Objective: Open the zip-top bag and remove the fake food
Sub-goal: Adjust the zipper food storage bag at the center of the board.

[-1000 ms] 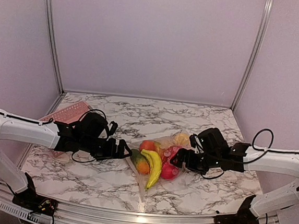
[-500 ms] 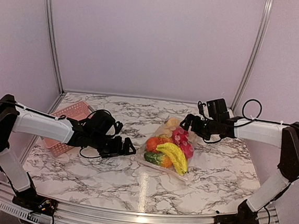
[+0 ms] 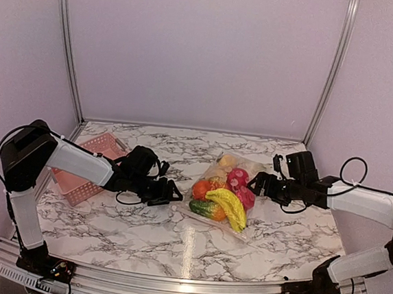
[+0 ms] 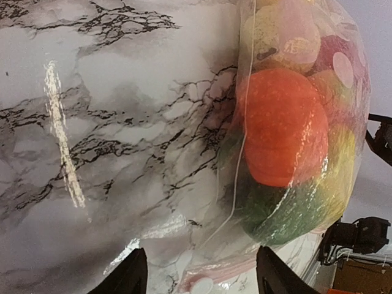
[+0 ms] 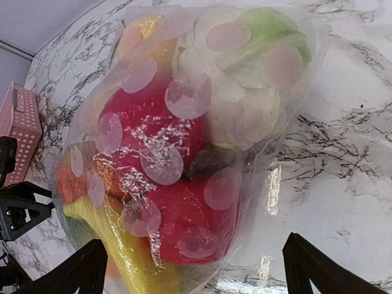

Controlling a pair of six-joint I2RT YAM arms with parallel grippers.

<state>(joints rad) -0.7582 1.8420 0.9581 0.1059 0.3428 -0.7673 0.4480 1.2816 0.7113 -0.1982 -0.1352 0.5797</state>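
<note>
The left gripper (image 3: 169,194) sits low over the marble surface (image 3: 141,231) in the overhead view, jaws parted and aimed at the left side of the zip-top bag (image 3: 224,164), just beside it. The left arm folds up at the elbow near the left wall, its forearm stretching rightward past the pink basket (image 3: 84,171). From the opposite side the right arm reaches in nearly level, and the right gripper (image 3: 253,186) hangs at the bag's right side, jaws spread. The bag lies flat at mid-surface between the two, with the fake food (image 3: 229,206) packed inside it, yellow bananas uppermost.

The left wrist camera looks along the surface. Its fingers (image 4: 131,275) stand well apart at the bottom of the frame, released and clamping nothing. The bag's crinkled near edge lies between them; whether they touch it cannot be told. An orange piece (image 4: 285,128) and a green piece (image 4: 282,211) press against the clear plastic.

The right wrist camera looks down on the bag from above. Both fingers (image 5: 82,269) are splayed wide at the lower corners, gripping nothing. Red-pink dragon fruit (image 5: 159,131) and a pale green-white piece (image 5: 245,92) fill the bag, and the basket shows at the left edge.
</note>
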